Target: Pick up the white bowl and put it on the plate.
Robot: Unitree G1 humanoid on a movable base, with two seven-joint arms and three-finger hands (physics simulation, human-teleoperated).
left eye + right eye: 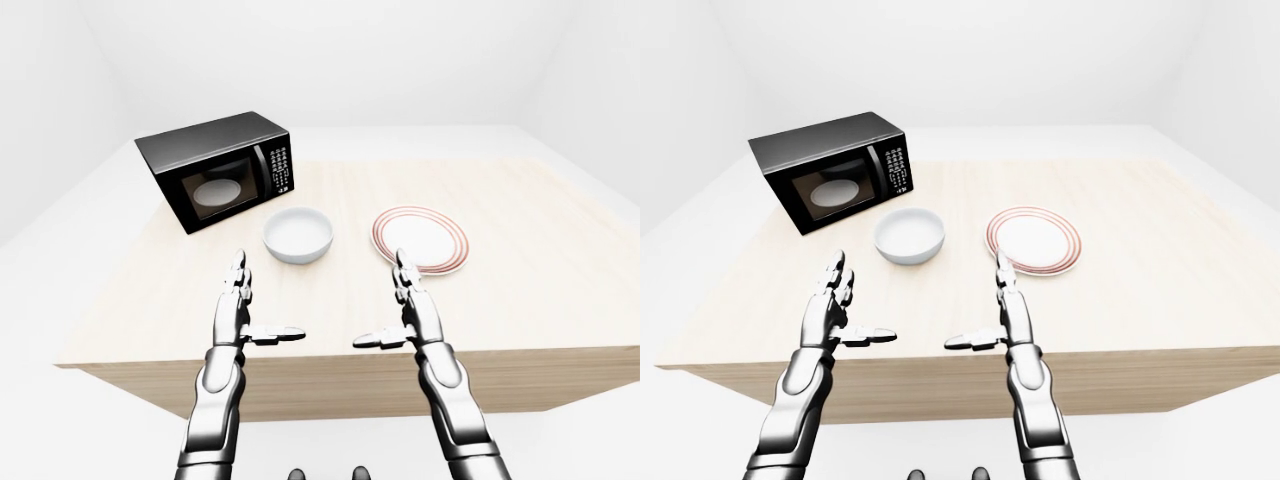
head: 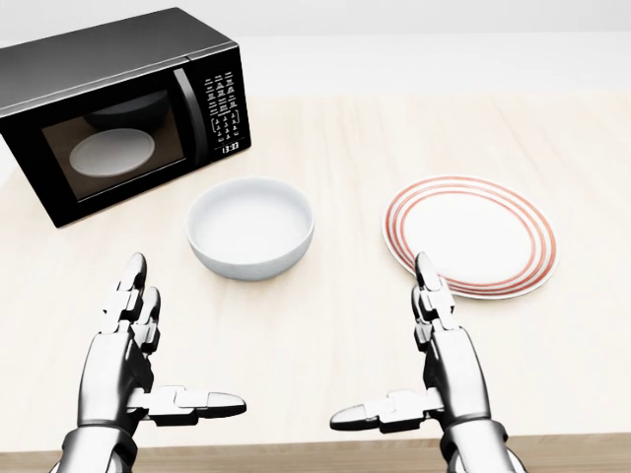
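Note:
The white bowl [image 2: 250, 228] stands upright on the pale wooden table [image 2: 345, 325], left of the middle in the head view. To its right lies the white plate [image 2: 470, 236] with red rings on its rim. My left hand [image 2: 148, 365] hovers open over the table, below and left of the bowl, thumb pointing right. Open too, my right hand [image 2: 414, 370] has its fingertips [image 2: 424, 264] over the plate's lower left rim in the picture. Neither hand touches anything.
A black microwave [image 2: 123, 108] stands at the upper left of the table with its door shut and a light dish behind the glass. In the left-eye view the table's near edge [image 1: 330, 360] runs under my forearms.

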